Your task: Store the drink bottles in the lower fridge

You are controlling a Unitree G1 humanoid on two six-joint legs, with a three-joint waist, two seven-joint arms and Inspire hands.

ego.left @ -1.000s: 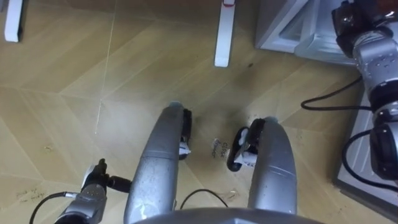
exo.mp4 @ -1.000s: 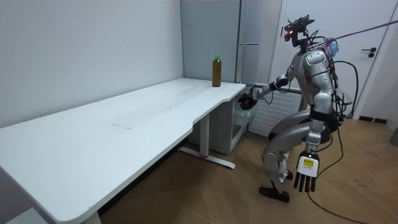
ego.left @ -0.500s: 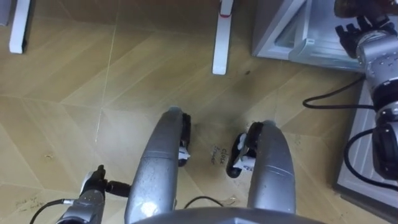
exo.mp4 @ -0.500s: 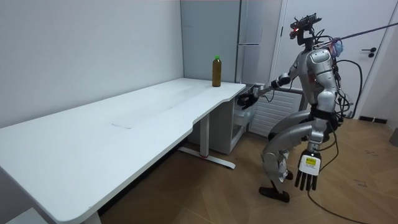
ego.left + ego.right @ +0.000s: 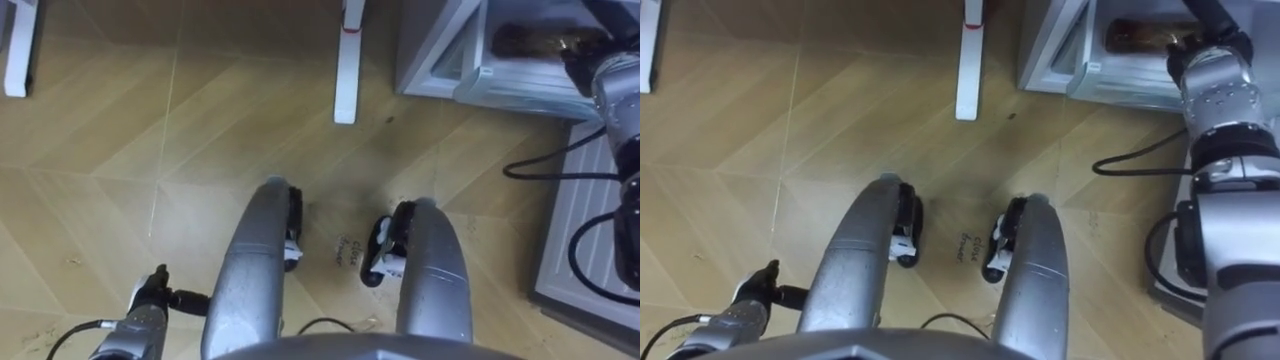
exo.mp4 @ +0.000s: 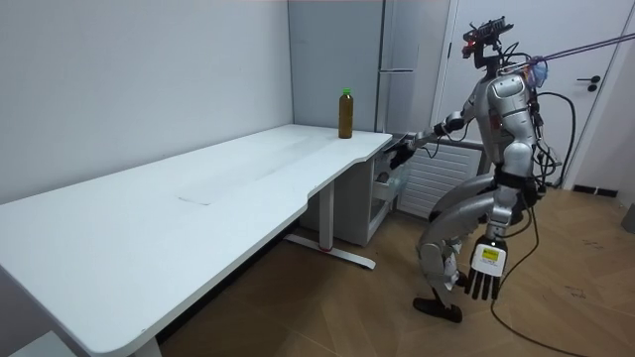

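Well, one brown bottle [image 5: 1140, 30] lies on its side in the open lower fridge [image 5: 1080, 62], and the right hand [image 5: 1192, 46] reaches in at its end; I cannot tell whether the fingers clasp it. A green-capped bottle [image 6: 345, 114] stands on the white table [image 6: 198, 198]. The left hand [image 6: 485, 281] hangs beside the robot's knee, fingers straight.

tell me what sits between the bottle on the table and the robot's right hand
Nothing stands there: in the room view only the bare corner of the white table separates the bottle from the right hand.
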